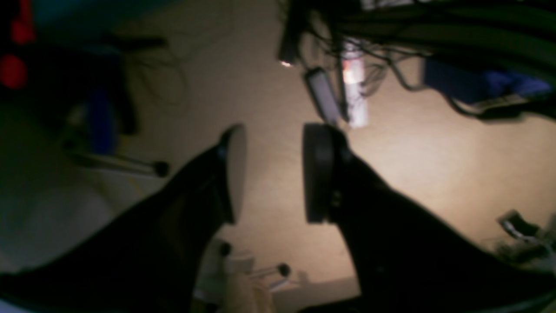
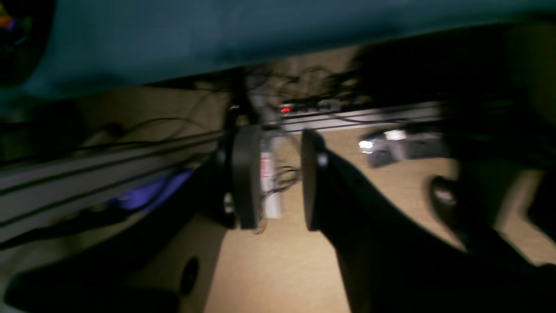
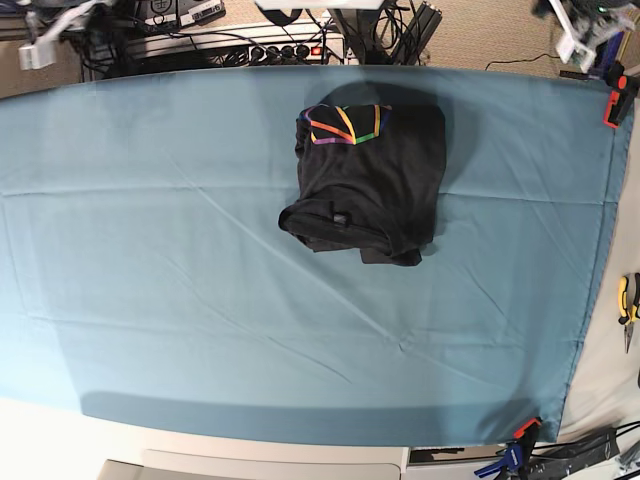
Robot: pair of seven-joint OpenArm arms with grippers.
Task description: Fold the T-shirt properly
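The black T-shirt [image 3: 365, 190] lies in a folded, somewhat rumpled bundle at the back centre of the teal table cover [image 3: 150, 250], with its rainbow line print [image 3: 345, 125] facing up at the far edge. Neither gripper is near it. The left gripper [image 1: 276, 134] is open over the tan floor, with nothing between its dark pads [image 1: 315, 174]. My right gripper [image 2: 278, 139] is open too, with an empty gap, and hangs past the cover's back edge [image 2: 217, 34], high over the floor behind the table. In the base view only white arm parts show at the back corners.
An orange clamp [image 3: 612, 105] grips the cover at the right back edge, and more clamps [image 3: 520, 435] sit at the front right corner. Yellow-handled pliers [image 3: 628, 300] lie off the cover on the right. A power strip and cables [image 3: 270, 45] run behind the table.
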